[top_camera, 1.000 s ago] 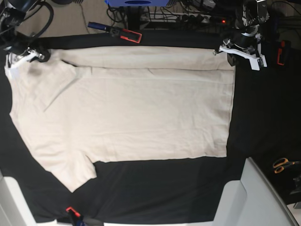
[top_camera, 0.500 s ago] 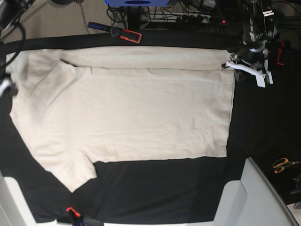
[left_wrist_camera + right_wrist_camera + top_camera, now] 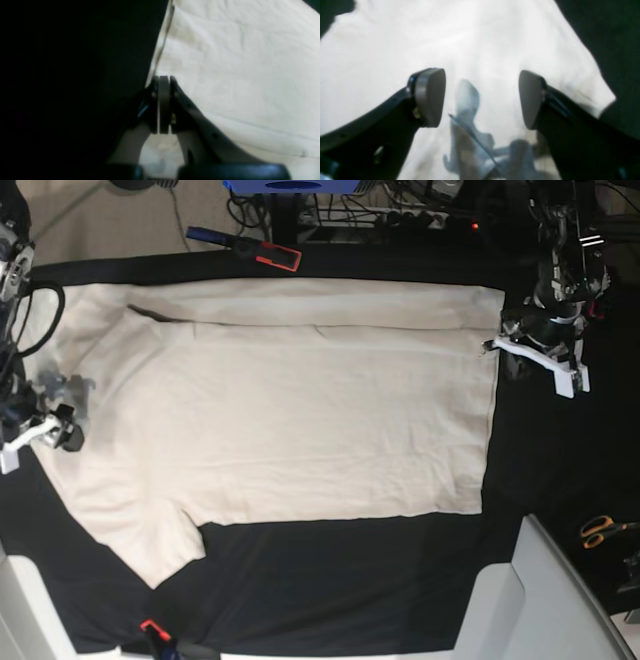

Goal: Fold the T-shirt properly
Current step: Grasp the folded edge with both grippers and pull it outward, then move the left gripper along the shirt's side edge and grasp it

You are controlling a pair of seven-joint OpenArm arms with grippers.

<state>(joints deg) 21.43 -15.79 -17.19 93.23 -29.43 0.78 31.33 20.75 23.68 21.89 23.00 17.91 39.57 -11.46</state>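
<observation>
two grippers sit at opposite ends of the t-shirt (image 3: 280,410), which lies spread flat over the black tabletop (image 3: 330,590) and fills most of the base view, its hem toward 3 o'clock and its shoulders and sleeves toward 9 o'clock. a long band along the 12 o'clock edge is doubled over onto the body, leaving a straight crease running from 9 toward 3, so by my reading the first lengthwise fold is laid and the 6 o'clock side, with its sleeve (image 3: 150,545) jutting toward 7 o'clock, is not yet folded. the left gripper (image 3: 545,355) hangs at about 3 o'clock just off the hem corner, over bare black cloth; in its wrist view the pads are pressed together with nothing between them, and the cream edge runs beside them, not inside. the right gripper (image 3: 482,100) is at 9 o'clock above the shoulder area, its pads (image 3: 430,97) standing wide apart with only flat, bright cloth and its own shadow showing between them, so it holds nothing. i judge both sit at the garment's ends because that is where a long fold has to be lifted evenly. scissors (image 3: 603,530) lie well clear at 4 o'clock, and a red-tipped clamp (image 3: 262,250) rests beyond the 12 o'clock edge, apparently pinning the tabletop cover.
</observation>
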